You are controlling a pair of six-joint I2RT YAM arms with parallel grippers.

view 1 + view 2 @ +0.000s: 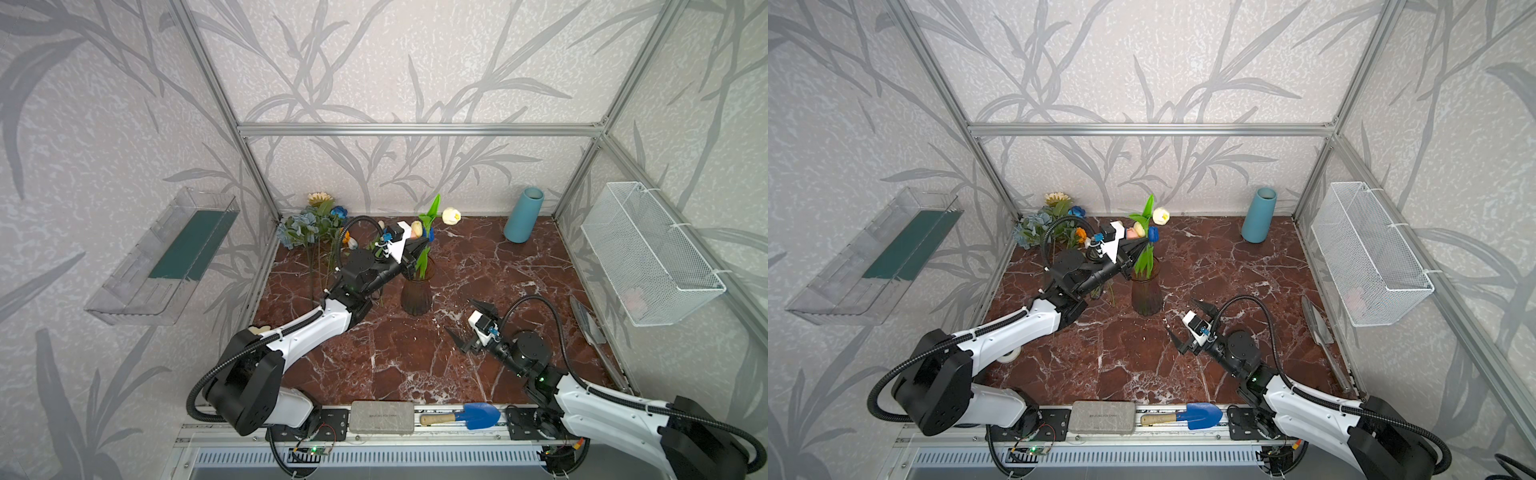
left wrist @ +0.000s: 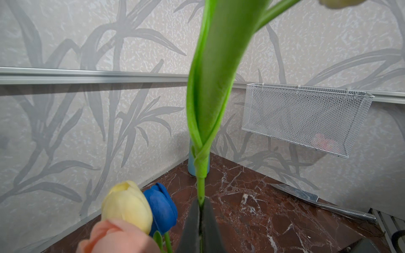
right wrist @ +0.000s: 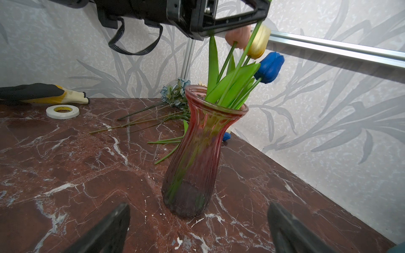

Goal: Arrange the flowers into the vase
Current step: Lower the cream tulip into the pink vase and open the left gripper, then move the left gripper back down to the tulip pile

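Near right, the right gripper (image 1: 459, 315) hangs spread wide, empty. Mid-table, the vase (image 1: 417, 296) holds tulips (image 3: 270, 65). Above its mouth, the left gripper (image 2: 201, 202) pinches the white tulip's stem (image 2: 201, 186). Other flowers (image 1: 309, 228) lie far left.

Tulips (image 3: 270, 66) leaning in upright reddish ribbed glass vase (image 3: 197, 157), other flowers (image 1: 307, 226) lying nearby

left end effector (image 2: 201, 207): clamped on green stem (image 2: 200, 188) | yellow tulip (image 2: 127, 203), blue tulip (image 2: 163, 210), pink tulip (image 2: 114, 238): bunched beside it
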